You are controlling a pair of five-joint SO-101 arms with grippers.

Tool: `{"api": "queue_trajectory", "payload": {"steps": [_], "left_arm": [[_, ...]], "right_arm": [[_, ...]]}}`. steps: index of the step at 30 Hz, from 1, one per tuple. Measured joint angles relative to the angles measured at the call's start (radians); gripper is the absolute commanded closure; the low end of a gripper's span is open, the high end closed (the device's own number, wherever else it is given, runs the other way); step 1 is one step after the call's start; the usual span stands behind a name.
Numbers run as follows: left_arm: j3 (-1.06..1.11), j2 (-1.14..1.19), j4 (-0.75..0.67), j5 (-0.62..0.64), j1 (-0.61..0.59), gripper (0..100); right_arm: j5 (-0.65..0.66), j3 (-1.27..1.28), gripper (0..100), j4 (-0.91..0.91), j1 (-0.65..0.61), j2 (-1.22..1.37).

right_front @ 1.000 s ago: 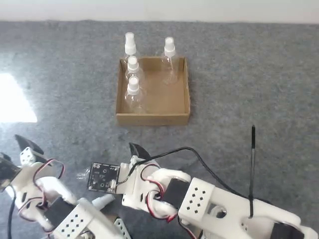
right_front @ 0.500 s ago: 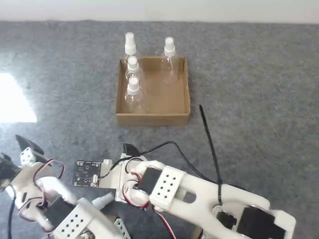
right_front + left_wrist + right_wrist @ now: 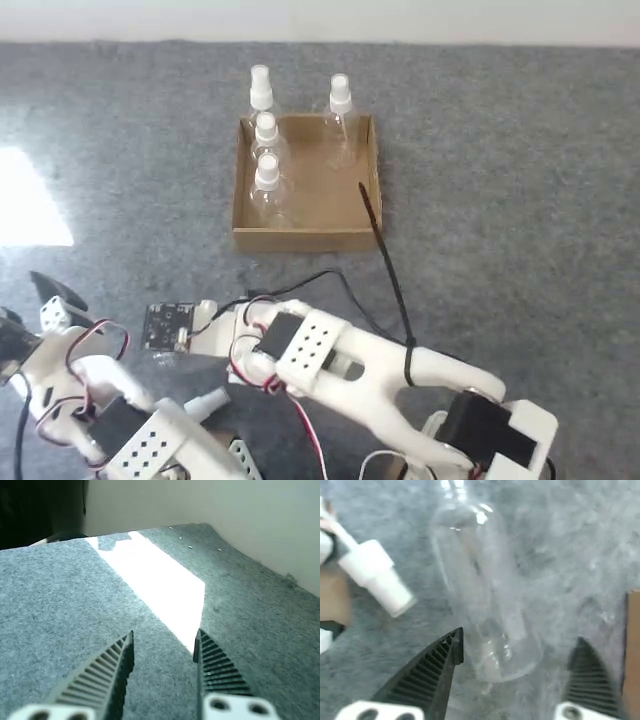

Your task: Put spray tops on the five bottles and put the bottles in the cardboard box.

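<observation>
Clear plastic, uncapped: the fifth bottle (image 3: 485,595) lies well short of the cardboard box (image 3: 305,238), its spray top (image 3: 375,575) beside it. Right gripper (image 3: 519,637) straddles it, jaws spread, likely needing to close and lift. Left gripper (image 3: 162,637) hangs spread, empty.

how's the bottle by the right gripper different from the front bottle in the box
The loose bottle lies on its side on the carpet; the front bottle stands upright in the box. The loose bottle's neck looks bare, a spray top lying beside it; the front bottle wears its top. The loose bottle sits inside the open right gripper; the front bottle is far from it. Both are clear.
</observation>
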Motion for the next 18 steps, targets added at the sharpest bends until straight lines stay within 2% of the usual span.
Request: {"api": "queue_trajectory", "payload": {"steps": [4, 18], "left_arm": [[0.0, 0.0, 0.0, 0.0, 0.0, 81], [0.0, 0.0, 0.0, 0.0, 0.0, 81]], "right_arm": [[0.002, -0.003, 86.4, 0.002, 0.017, 0.0], [0.002, -0.011, 86.7, 0.157, 0.029, -0.117]]}}
